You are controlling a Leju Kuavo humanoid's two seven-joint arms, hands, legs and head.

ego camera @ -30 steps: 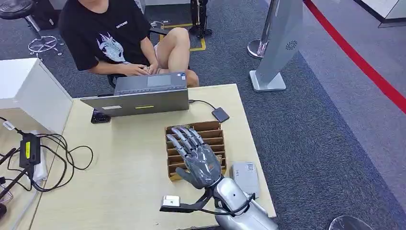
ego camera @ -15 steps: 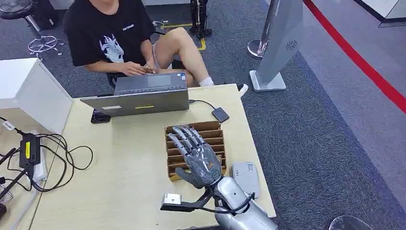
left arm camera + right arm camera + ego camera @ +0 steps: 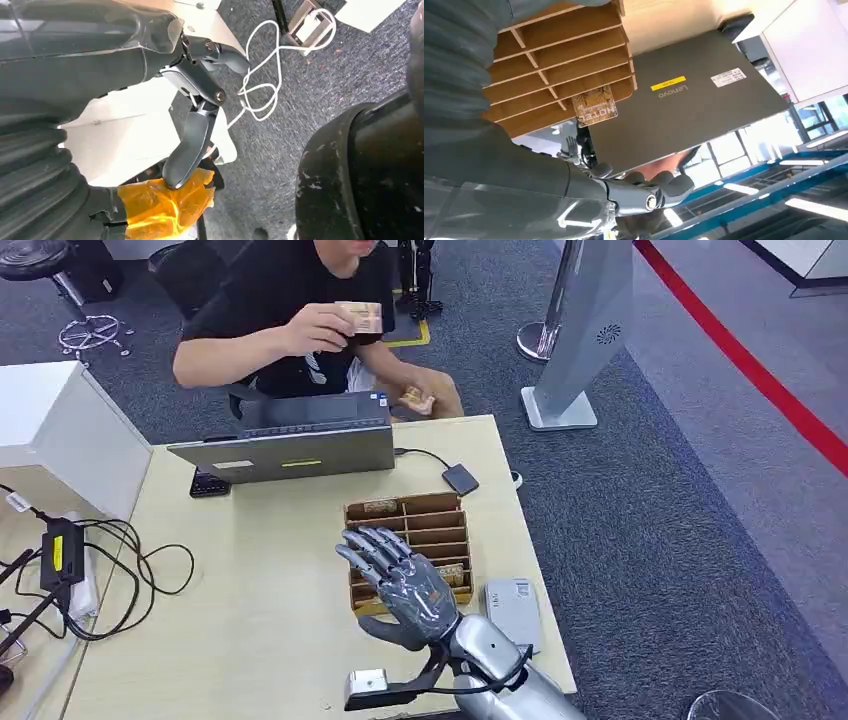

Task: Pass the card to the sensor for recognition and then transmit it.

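Observation:
My right hand (image 3: 403, 586) hovers open, fingers spread, over the near left part of the wooden card box (image 3: 440, 521) on the table. One patterned card (image 3: 378, 506) stands in the box's far left slot, and another card (image 3: 452, 573) lies beside my hand. In the right wrist view a card printed HOTEL (image 3: 596, 105) sits in a slot of the box (image 3: 559, 60), apart from my fingers (image 3: 659, 191). The grey sensor (image 3: 513, 609) lies at the table's right edge. A person behind the laptop holds up a card (image 3: 360, 318). My left hand (image 3: 150, 75) hangs empty beside me.
An open laptop (image 3: 290, 440) stands at the table's far side, with a cable running to a small dark box (image 3: 461, 479). Cables and a power brick (image 3: 62, 552) lie at the left. A white cabinet (image 3: 60, 430) stands far left, and a grey kiosk base (image 3: 560, 405) to the right.
The person has leaned in and raised a card; the card in the box's far left slot now shows clear of my fingers. My right hand has drawn back and left a little.

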